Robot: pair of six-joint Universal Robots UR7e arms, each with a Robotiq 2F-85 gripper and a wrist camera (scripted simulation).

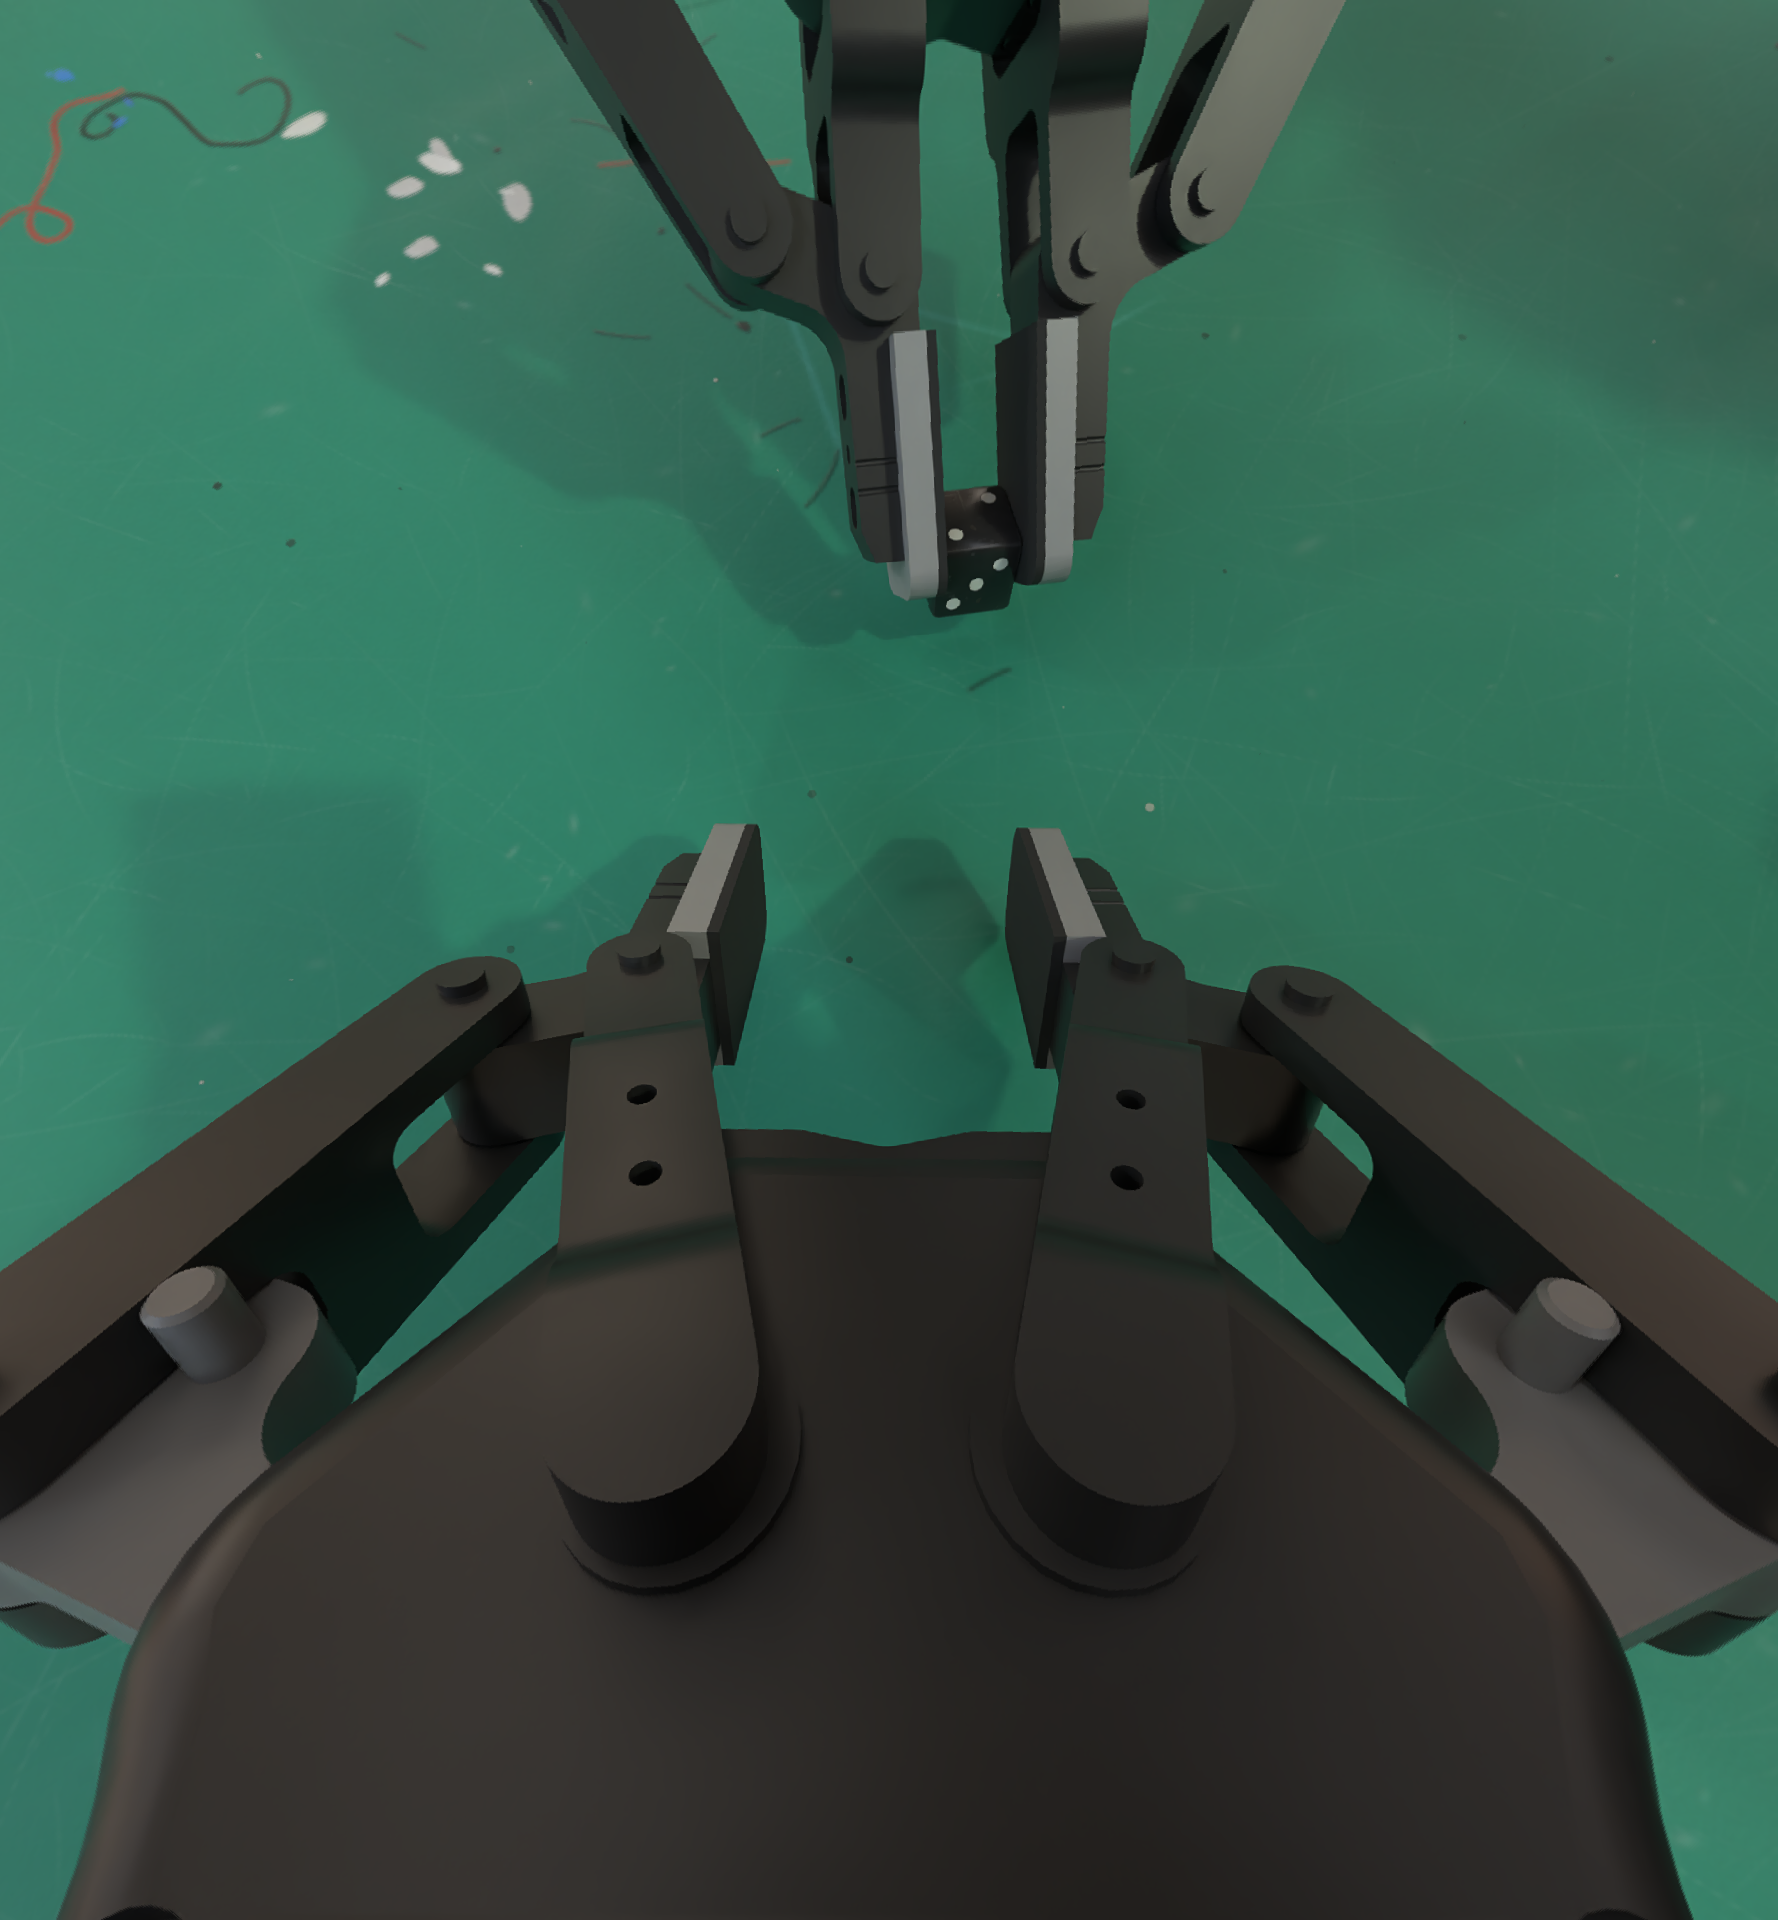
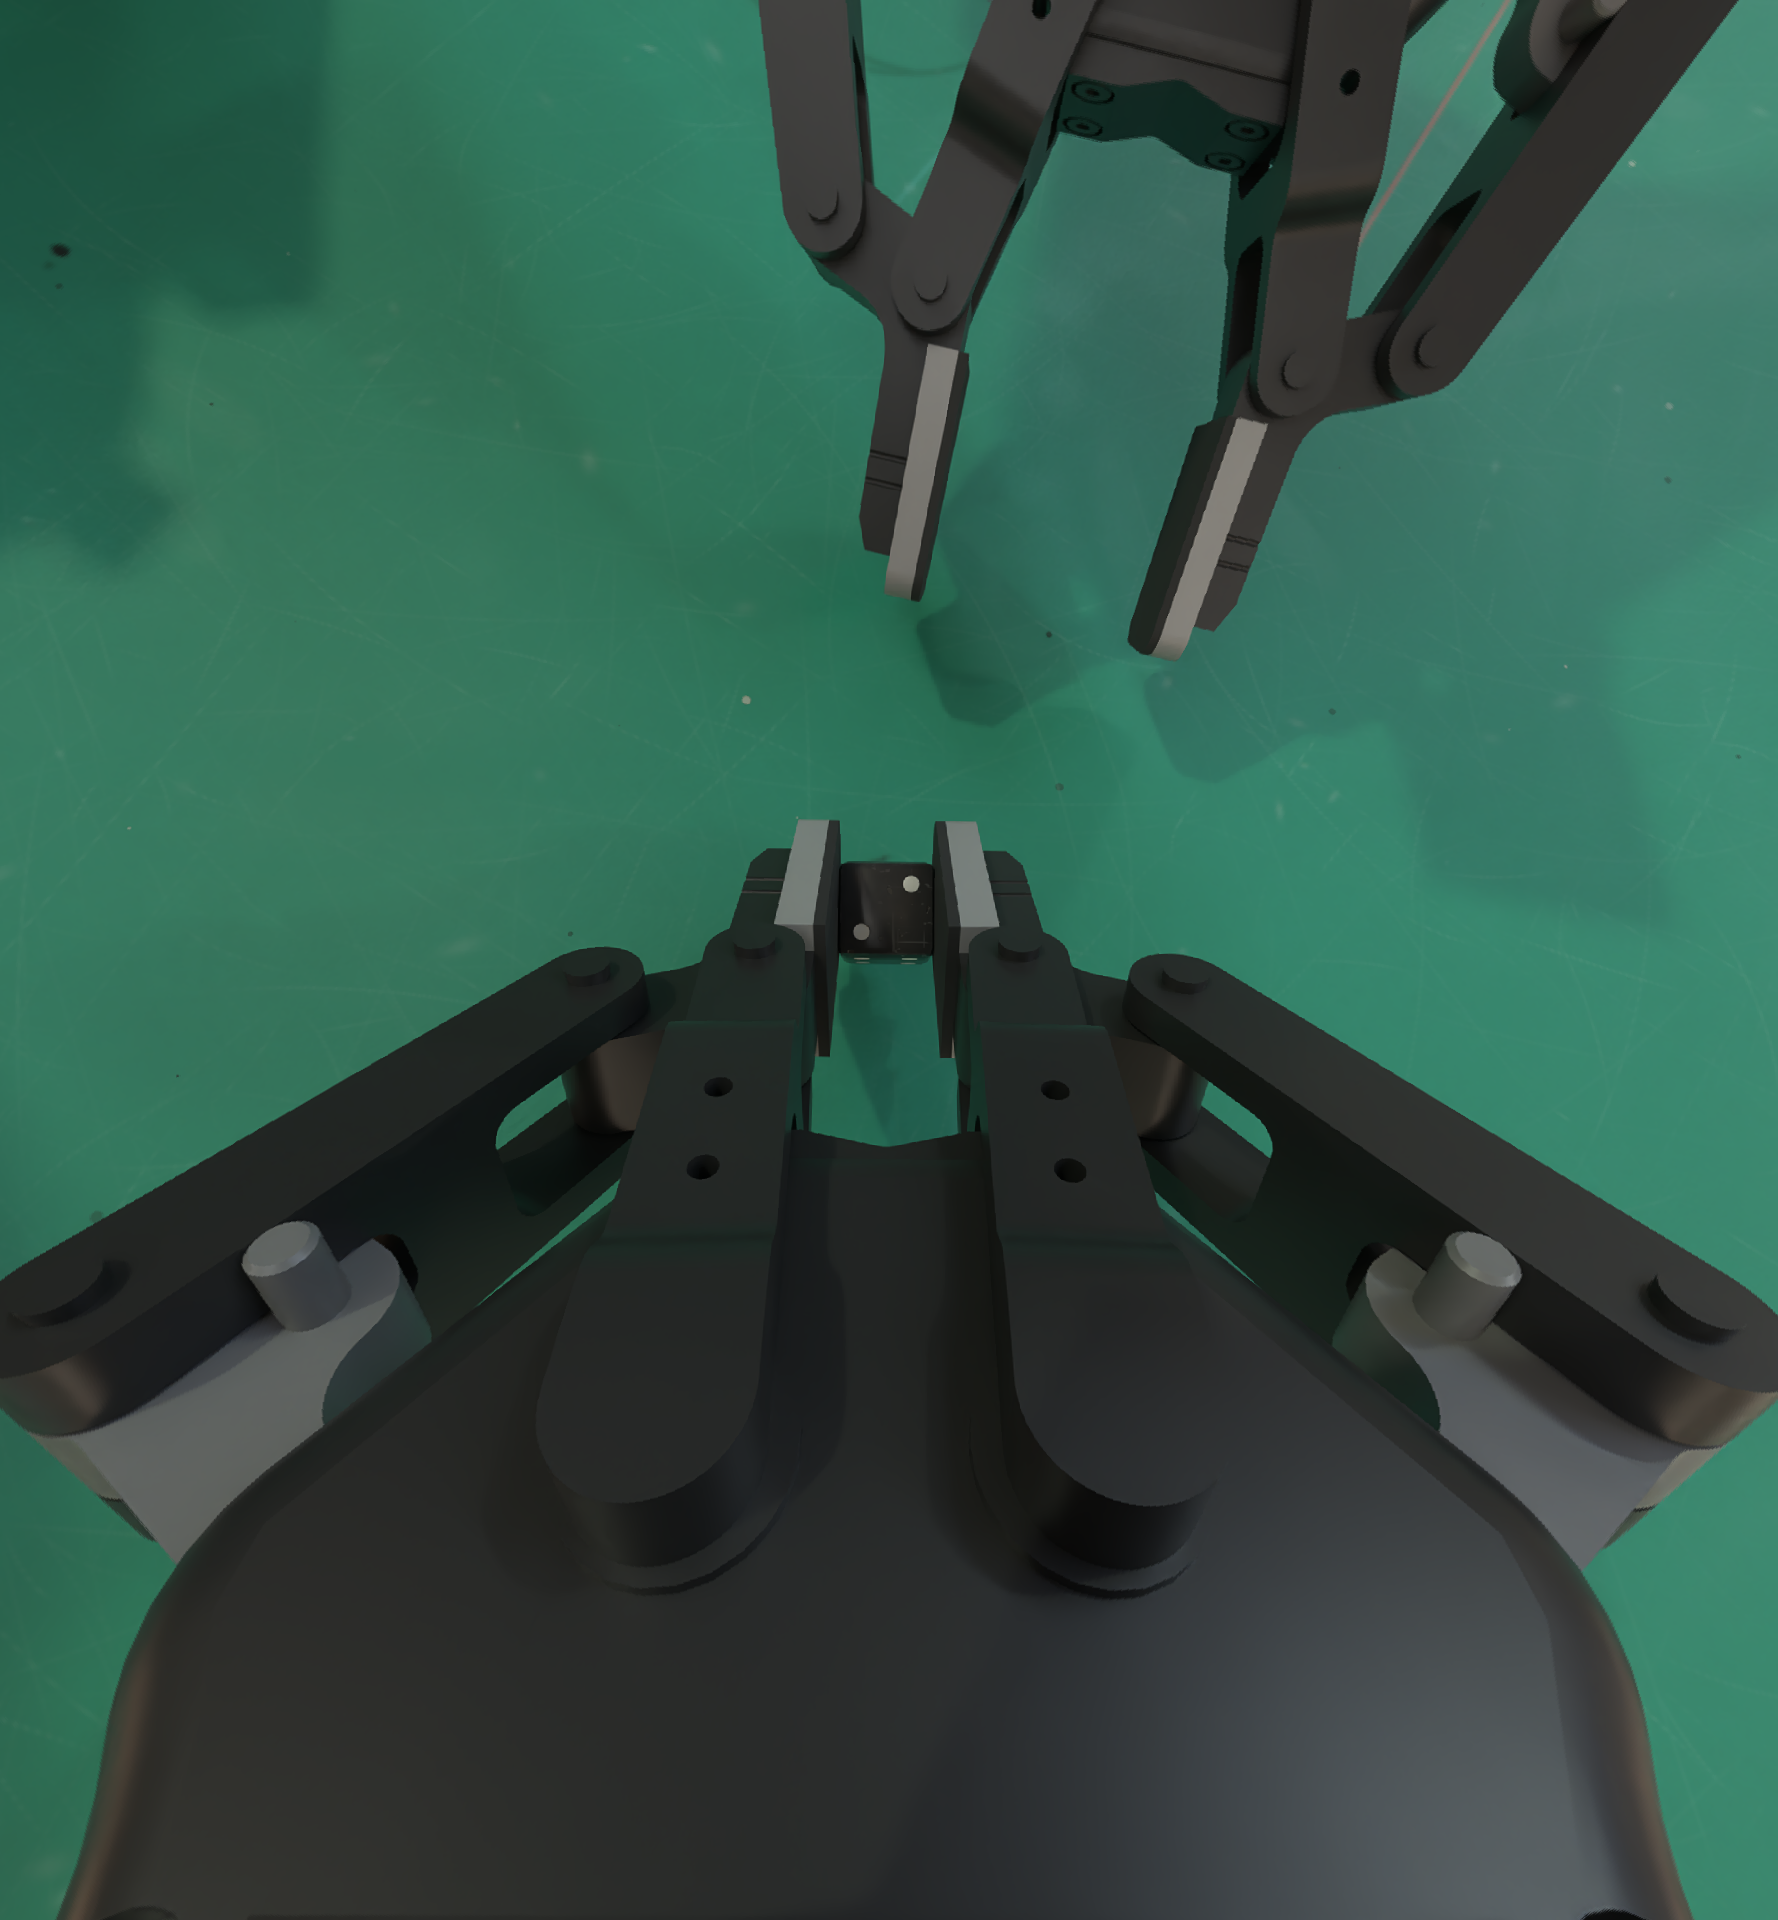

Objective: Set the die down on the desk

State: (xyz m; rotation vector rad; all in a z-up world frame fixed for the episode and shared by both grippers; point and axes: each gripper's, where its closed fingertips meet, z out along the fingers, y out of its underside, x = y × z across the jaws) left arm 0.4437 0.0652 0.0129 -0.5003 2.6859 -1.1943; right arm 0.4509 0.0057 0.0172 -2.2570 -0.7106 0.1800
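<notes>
Right now my left hand (image 1: 885, 894) hangs spread and empty, while my right hand (image 2: 887, 894) pinches the black die (image 2: 885, 909) between its pads, low over the green tabletop (image 2: 345, 727), which lies straight below for the lowering.

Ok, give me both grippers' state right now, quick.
Left gripper: open, holding nothing.
Right gripper: shut on the black die, held at the fingertips over the green desk.
</notes>
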